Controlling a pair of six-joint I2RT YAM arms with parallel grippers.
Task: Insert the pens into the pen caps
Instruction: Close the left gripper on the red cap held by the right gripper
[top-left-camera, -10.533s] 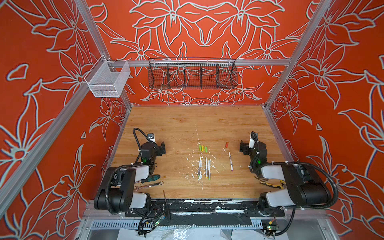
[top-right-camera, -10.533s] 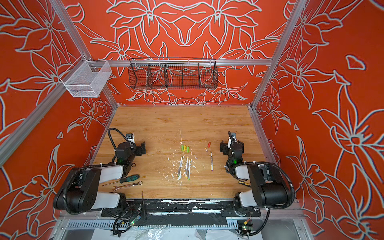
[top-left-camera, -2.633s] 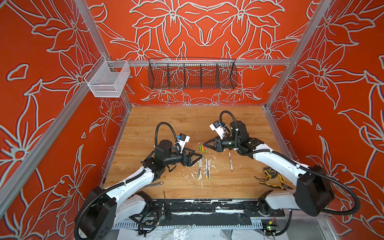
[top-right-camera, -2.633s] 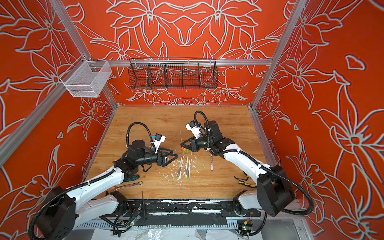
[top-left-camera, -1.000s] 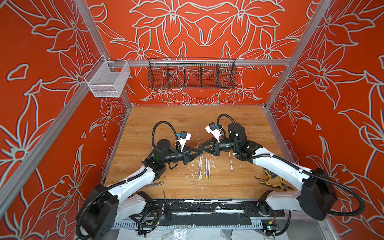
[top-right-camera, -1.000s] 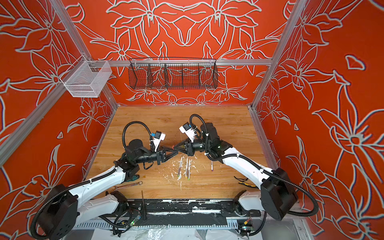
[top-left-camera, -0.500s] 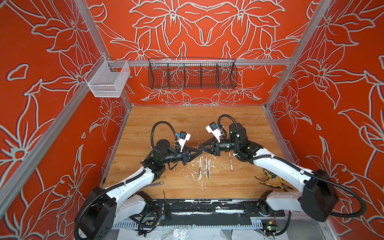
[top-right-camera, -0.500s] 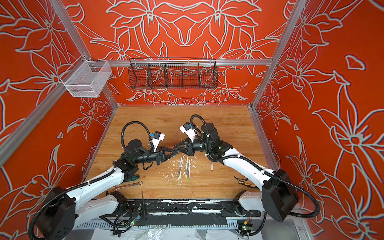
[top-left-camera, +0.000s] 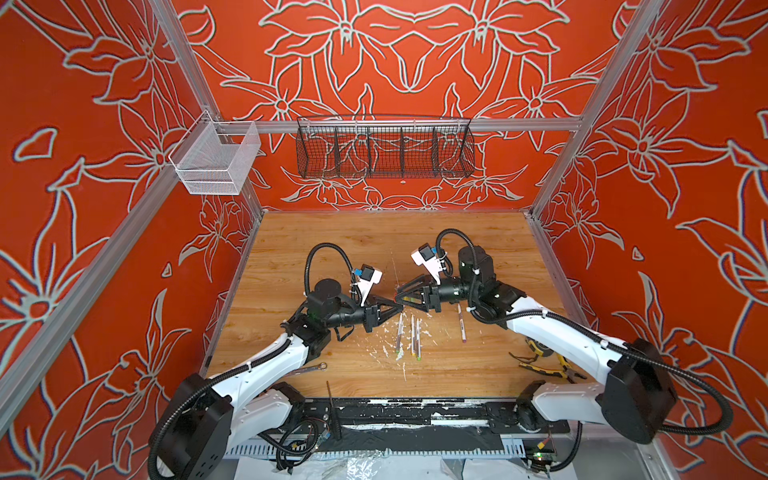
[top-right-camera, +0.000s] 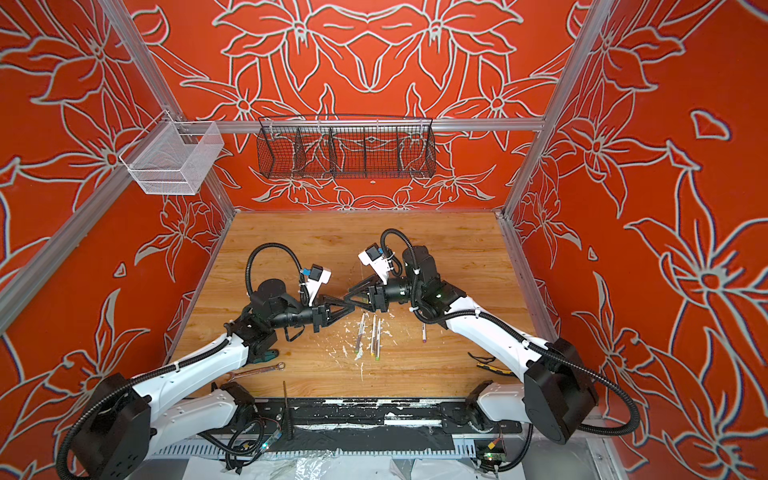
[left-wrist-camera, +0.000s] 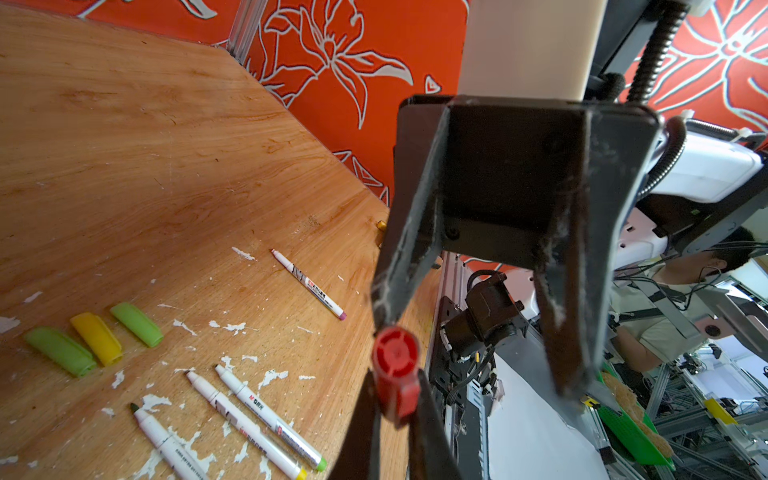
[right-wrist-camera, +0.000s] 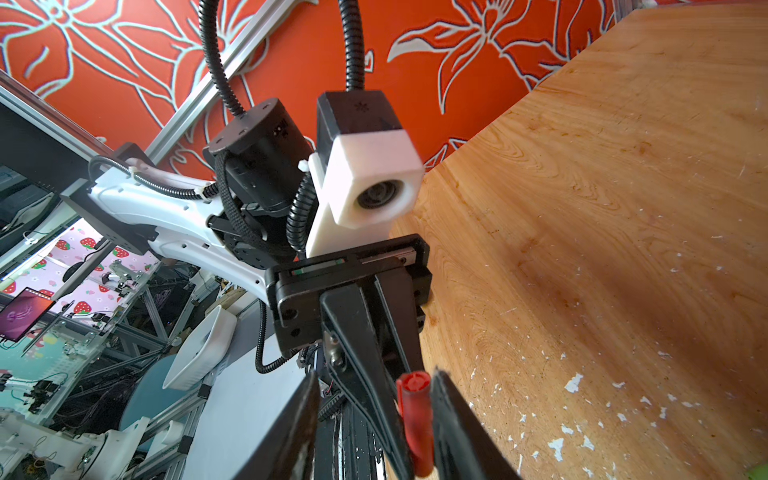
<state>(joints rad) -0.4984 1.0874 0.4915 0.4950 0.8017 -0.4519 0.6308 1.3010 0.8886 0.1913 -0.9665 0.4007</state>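
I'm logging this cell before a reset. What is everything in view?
table: one, wooden, white-flecked
pens: four, white, on the table; three together, one apart
green caps: two, green, on the table
yellow cap: one, yellow, between them
red cap: one, red, in the left gripper
wrench: one, silver, near left
pliers: one, yellow-black, near right
wire basket: one, black, back wall
mesh basket: one, white, left rail
left gripper: black, shut on the red cap
right gripper: black, open, facing it

Bright, even light, soft shadows on the table (left-wrist-camera: 124, 166); wrist views warp at edges, near parts perhaps blurred.
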